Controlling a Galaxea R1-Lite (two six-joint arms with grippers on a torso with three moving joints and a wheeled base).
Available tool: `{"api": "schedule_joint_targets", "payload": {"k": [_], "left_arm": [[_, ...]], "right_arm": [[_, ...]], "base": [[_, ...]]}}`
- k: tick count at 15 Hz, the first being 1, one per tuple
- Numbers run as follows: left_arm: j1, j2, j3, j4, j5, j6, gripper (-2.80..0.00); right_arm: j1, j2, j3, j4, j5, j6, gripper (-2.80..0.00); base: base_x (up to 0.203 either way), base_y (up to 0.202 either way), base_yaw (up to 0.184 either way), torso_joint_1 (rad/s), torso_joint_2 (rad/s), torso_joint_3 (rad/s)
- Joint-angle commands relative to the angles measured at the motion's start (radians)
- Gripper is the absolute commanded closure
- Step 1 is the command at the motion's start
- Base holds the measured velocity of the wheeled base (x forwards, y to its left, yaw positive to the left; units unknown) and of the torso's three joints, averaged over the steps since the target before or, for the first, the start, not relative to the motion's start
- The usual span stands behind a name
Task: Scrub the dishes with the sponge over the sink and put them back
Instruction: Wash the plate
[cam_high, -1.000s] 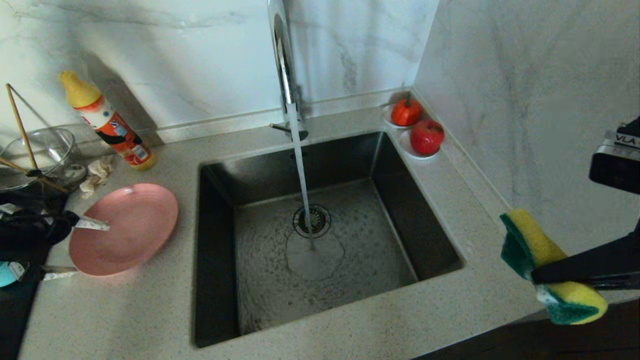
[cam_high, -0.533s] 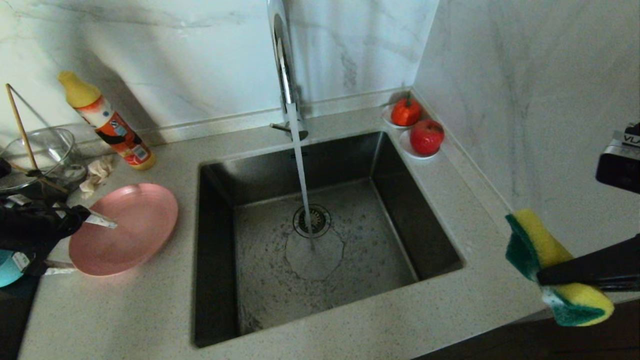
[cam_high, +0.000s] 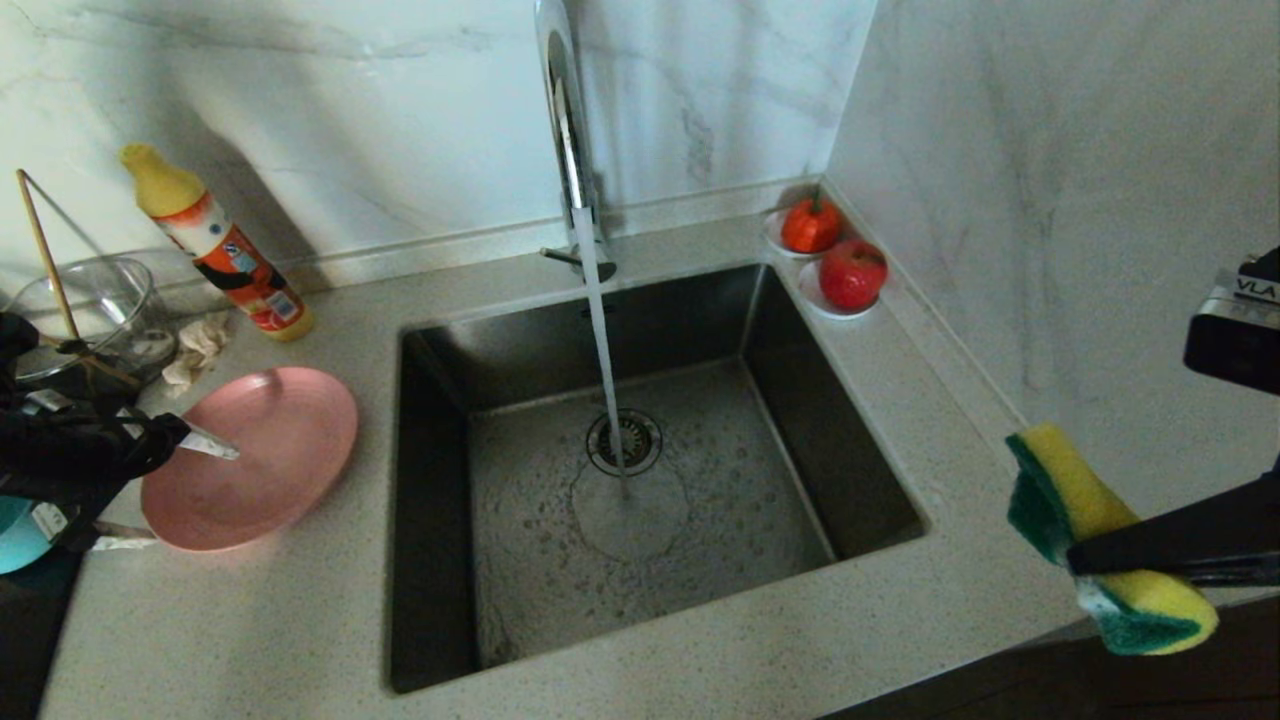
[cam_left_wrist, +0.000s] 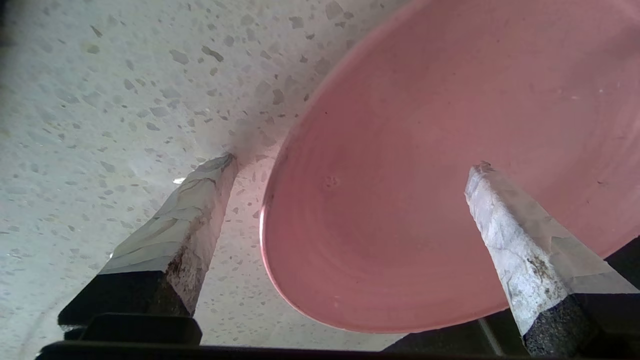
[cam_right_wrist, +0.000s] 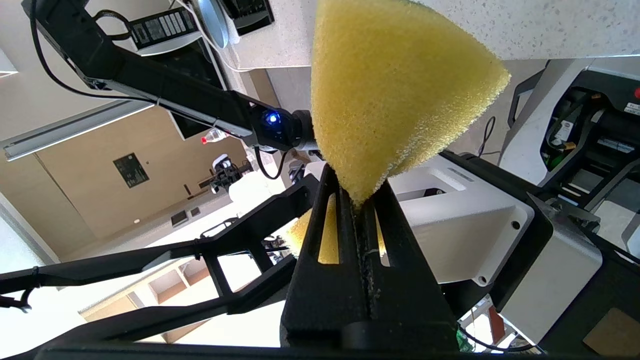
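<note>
The pink plate (cam_high: 270, 450) lies on the counter left of the sink (cam_high: 850, 440). My left gripper (cam_high: 170, 494) is open and straddles the plate's left rim. In the left wrist view, one finger (cam_left_wrist: 200, 200) is over the counter and the other over the plate (cam_left_wrist: 425, 125), with the left gripper (cam_left_wrist: 353, 164) gripping nothing. The teal bowl (cam_high: 12, 535) peeks out at the far left edge, mostly hidden by my left arm. My right gripper (cam_high: 1075, 555) is shut on the yellow-and-green sponge (cam_high: 1070, 490), held right of the sink above the counter's front edge. The right gripper (cam_right_wrist: 357, 195) pinches the sponge (cam_right_wrist: 395, 85) in the middle, so it bends.
Water runs from the chrome tap (cam_high: 565, 120) into the basin near the drain (cam_high: 623, 440). A detergent bottle (cam_high: 225, 250), a beige rag (cam_high: 195, 350) and a glass bowl (cam_high: 80, 300) with sticks stand behind the plate. Saucers with red fruit (cam_high: 850, 272) sit in the back right corner, against the wall.
My left hand has shifted slightly to the right, and its upper fingertip reaches a little further over the plate. The plate and the right arm with the sponge stay put.
</note>
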Motion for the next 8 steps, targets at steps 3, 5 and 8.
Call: {"api": "schedule_joint_targets", "payload": {"k": [3, 5, 8], "left_arm": [[-0.021, 0.019, -0.033, 0.029, 0.006, -0.003, -2.8], [-0.047, 0.018, -0.074, 0.086, 0.031, -0.004, -2.8], [-0.079, 0.031, -0.119, 0.142, 0.102, -0.005, -2.8]], "right_arm": [[-0.001, -0.001, 0.011, 0.005, 0.005, 0.002, 0.0], [-0.015, -0.001, 0.013, 0.005, 0.005, -0.001, 0.0], [-0.02, -0.005, 0.018, 0.004, 0.005, -0.002, 0.0]], "base": [[0.0, 0.0, 0.0, 0.0, 0.0, 0.0], [0.0, 0.0, 0.0, 0.0, 0.0, 0.0], [0.0, 0.0, 0.0, 0.0, 0.0, 0.0]]}}
